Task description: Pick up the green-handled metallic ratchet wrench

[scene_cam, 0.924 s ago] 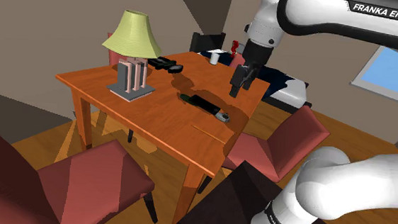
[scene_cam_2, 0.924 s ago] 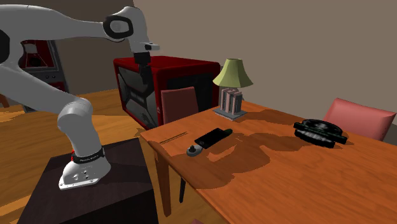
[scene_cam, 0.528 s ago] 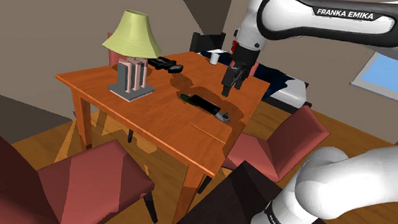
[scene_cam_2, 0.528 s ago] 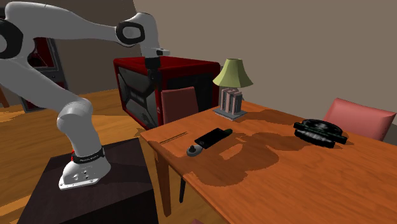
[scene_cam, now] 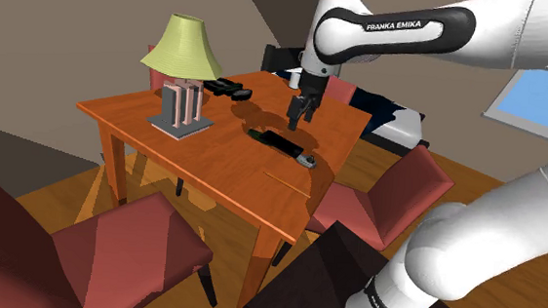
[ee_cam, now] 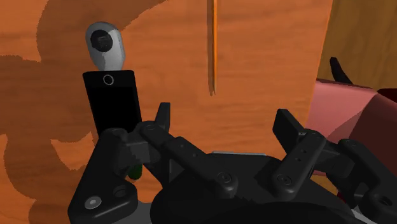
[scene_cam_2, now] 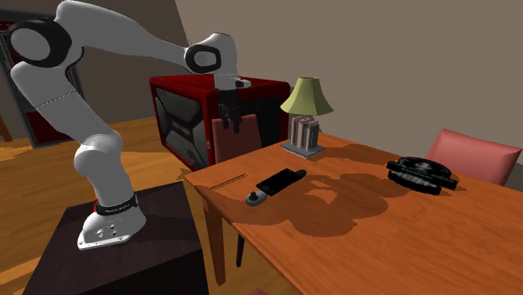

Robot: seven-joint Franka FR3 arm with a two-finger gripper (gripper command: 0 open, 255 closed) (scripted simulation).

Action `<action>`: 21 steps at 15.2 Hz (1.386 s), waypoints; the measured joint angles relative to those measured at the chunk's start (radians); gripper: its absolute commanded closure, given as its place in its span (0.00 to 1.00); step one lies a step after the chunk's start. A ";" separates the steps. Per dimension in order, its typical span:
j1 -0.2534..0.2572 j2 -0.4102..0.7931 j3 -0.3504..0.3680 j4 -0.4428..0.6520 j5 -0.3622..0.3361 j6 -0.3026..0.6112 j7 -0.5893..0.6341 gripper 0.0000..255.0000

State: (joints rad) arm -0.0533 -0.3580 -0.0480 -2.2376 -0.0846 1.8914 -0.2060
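Black two-finger gripper point(scene_cam: 294, 120) on the white arm, fingers spread wide, nothing between them. Hanging above the orange-brown wooden table point(scene_cam: 212, 169), touching neither the top nor anything on it.

Task's thing: a ratchet wrench point(scene_cam: 282, 145) with a green handle, mostly covered by a flat black phone, and a rounded grey metal head, lying flat on the tabletop near the table edge closest to the stand.

Shoulder view:
- Gripper at about 1 o'clock from the wrench, near it but apart.
- Wrench head at the 4 o'clock end, handle running toward 10 o'clock.
- Table lamp point(scene_cam: 181, 59) with a yellow-green shade on a ribbed grey base, at 10 o'clock from the wrench, well apart.
- Flat black disc-like object point(scene_cam: 229, 87) at 11 o'clock from the wrench.

Second exterior view:
- Gripper point(scene_cam_2: 230, 126) at 11 o'clock from the wrench point(scene_cam_2: 275, 183), in front of the back of a dark red chair point(scene_cam_2: 236, 142).
- Wrench head toward 7 o'clock, handle toward 1 o'clock.
- Lamp point(scene_cam_2: 306, 96) at 1 o'clock, black disc-like object point(scene_cam_2: 422, 173) at 3 o'clock.

Wrist view: gripper point(ee_cam: 222, 114) looking down on the table point(ee_cam: 267, 57). Wrench point(ee_cam: 113, 95) beside one finger, outside the gap, with the green handle end showing past the phone, away from the head. Thin straight stick on the tabletop ahead of the gap.
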 measured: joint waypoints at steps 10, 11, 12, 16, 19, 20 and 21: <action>-0.028 0.389 -0.053 0.249 0.002 0.113 -0.115 0.00; -0.030 0.432 -0.054 0.284 0.004 0.117 -0.123 0.00; -0.035 0.469 -0.059 0.321 0.007 0.114 -0.138 0.00; -0.054 0.629 -0.066 0.464 0.019 0.120 -0.182 0.00; -0.070 0.755 -0.068 0.601 0.028 0.102 -0.213 0.00; -0.076 0.802 -0.068 0.654 0.032 0.093 -0.222 0.00; -0.080 0.836 -0.068 0.688 0.033 0.089 -0.229 0.00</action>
State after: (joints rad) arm -0.1337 0.4780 -0.1156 -1.5499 -0.0516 1.9806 -0.4353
